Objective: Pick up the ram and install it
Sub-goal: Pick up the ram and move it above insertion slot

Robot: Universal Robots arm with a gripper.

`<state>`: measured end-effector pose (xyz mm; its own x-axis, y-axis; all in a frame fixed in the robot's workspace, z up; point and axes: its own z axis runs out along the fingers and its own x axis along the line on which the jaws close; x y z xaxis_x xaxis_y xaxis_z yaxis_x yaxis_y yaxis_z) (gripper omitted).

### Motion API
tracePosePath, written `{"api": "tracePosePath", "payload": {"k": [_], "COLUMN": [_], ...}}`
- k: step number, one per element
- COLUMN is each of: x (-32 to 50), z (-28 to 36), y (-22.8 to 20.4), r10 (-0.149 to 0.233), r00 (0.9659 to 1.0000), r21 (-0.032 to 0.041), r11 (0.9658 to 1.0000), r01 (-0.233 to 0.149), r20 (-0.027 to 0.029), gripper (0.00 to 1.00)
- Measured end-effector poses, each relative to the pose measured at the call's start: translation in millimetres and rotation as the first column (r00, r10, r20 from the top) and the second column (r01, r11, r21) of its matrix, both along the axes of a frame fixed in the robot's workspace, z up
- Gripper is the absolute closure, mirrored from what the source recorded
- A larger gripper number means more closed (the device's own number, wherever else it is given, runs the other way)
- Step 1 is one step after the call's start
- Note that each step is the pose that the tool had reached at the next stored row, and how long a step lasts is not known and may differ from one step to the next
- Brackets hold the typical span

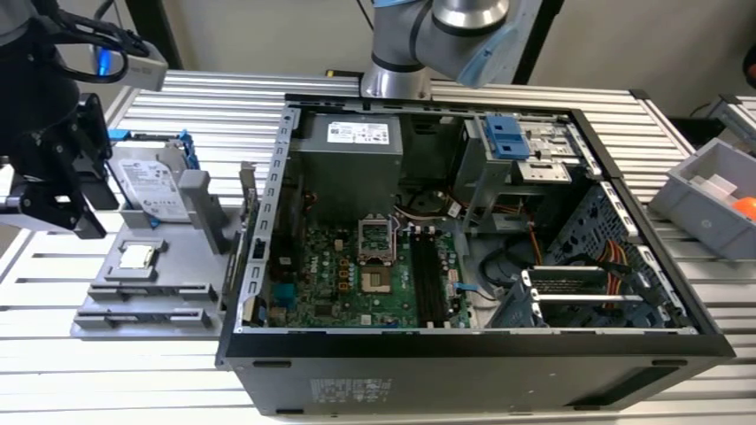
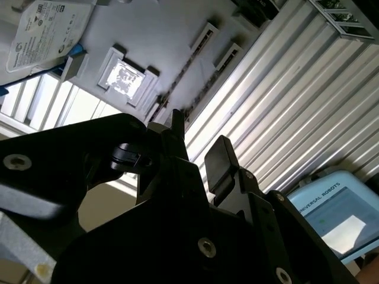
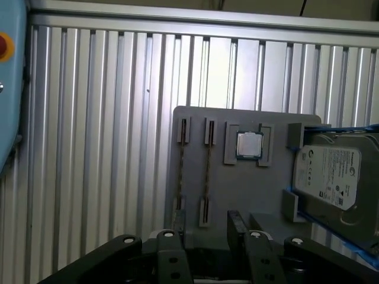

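Two rams stand on edge in slots of the grey fixture tray (image 3: 260,195), one ram (image 3: 207,171) beside the other ram (image 3: 180,168); in the second wrist view a ram (image 2: 177,80) shows as a thin dark strip. My gripper (image 3: 207,234) hovers over the tray's near end, its black fingers (image 3: 237,228) apart with nothing between them. In the exterior view the gripper (image 1: 71,217) hangs at the left, above the tray (image 1: 112,323). The motherboard's memory slots (image 1: 426,283) lie inside the open computer case (image 1: 473,354).
A silver hard drive (image 3: 331,171) in a blue-edged bracket and a square processor chip (image 3: 249,145) share the tray. A grey bin (image 1: 714,199) sits on the exterior view's right of the case. The table (image 1: 119,381) is ribbed metal. A blue-edged screen (image 2: 334,213) lies nearby.
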<state>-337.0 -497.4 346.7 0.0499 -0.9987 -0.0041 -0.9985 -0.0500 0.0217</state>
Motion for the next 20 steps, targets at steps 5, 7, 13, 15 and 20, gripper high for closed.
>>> {"api": "tracePosePath", "payload": {"k": [5,7,13,15,20], "x": [-0.3,-0.5,-2.0,-2.7,-3.0], "z": [-4.4,-6.6,-12.9,-14.8,-17.9], "y": [-0.4,-0.4,-0.5,-0.5,-3.3], "r10": [0.000,0.000,0.000,0.000,-0.006], "r00": [1.0000,1.0000,1.0000,0.9999,0.9999], "r21": [0.0000,0.0000,-0.0015,-0.0024,-0.0028], "r11": [1.0000,1.0000,1.0000,1.0000,1.0000], "r01": [0.000,0.000,0.000,0.000,0.006], "r20": [0.0018,0.0035,0.0094,0.0111,0.0120], "gripper": [0.00,0.00,0.00,0.00,0.00]}}
